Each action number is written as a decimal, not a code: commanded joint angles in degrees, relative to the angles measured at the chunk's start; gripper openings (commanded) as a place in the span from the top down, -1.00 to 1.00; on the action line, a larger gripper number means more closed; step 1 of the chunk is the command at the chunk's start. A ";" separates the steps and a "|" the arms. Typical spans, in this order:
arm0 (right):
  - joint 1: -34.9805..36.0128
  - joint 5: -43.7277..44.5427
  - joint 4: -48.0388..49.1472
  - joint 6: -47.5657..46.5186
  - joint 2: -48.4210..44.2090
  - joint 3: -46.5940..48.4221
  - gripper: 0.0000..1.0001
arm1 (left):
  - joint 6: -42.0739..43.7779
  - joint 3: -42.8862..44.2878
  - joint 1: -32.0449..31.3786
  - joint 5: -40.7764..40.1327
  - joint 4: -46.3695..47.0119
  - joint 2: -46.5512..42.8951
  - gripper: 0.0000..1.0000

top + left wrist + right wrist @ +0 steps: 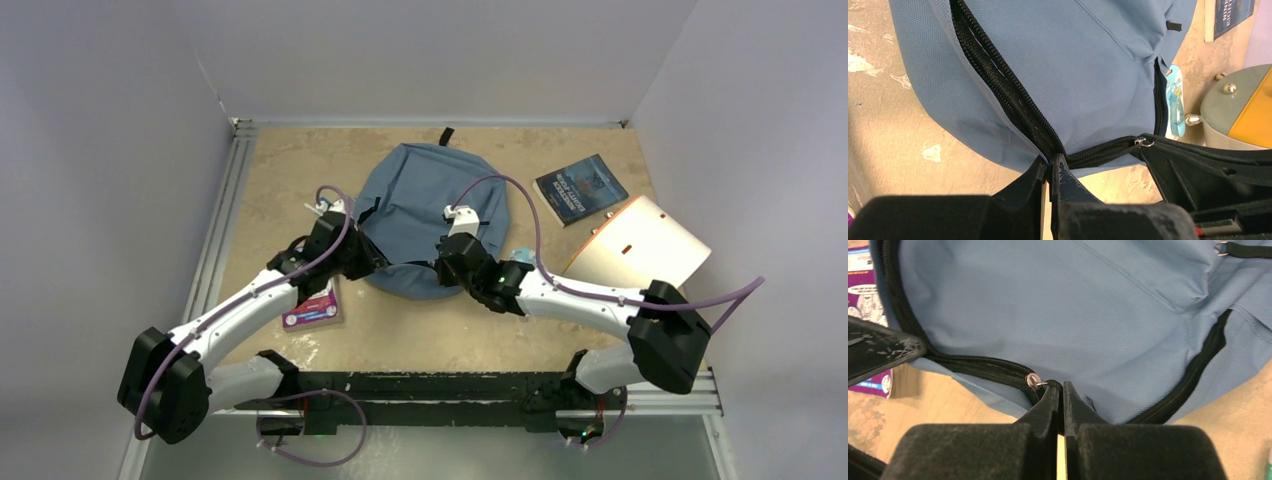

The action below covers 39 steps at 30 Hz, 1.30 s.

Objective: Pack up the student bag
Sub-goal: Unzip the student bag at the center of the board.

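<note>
1. Pinching the rim of the student bag [1098,60], the left claw [1050,161] has its matte black fingers pressed tight together where the coarse black zipper [998,80] bends.
2. The right claw [1062,390] is just as narrow and clamps the zipper's black pull tab. A small silver ring [1034,381] on the zipper slider sits just left of its tips.
3. The bag lies flat and rounded on the mottled tan table [290,170], straight ahead of both claws, with a dark curved gap along part of its zipper.
4. Behind and to the left of the left claw, a glossy purple booklet [315,308] lies flat, partly under that arm.
5. Just right of the right claw, a pale blue plastic item [1175,97] sits beside the bag's flank.
6. Farther right is a stiff beige folder [640,245] with rounded corners.
7. Beyond the folder lies a dark blue book [580,188].
</note>
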 commanded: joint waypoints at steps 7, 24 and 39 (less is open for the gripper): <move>-3.58 14.36 -12.00 -1.37 2.90 5.24 1.00 | 2.73 -0.36 0.78 -9.79 -8.15 -2.92 1.00; -3.61 13.21 0.56 -41.17 -4.21 4.77 1.00 | 13.88 12.57 13.16 -8.06 -8.08 3.23 1.00; -6.55 18.58 -4.20 -48.01 5.22 2.49 1.00 | 15.34 14.16 14.67 -8.93 -10.48 2.68 1.00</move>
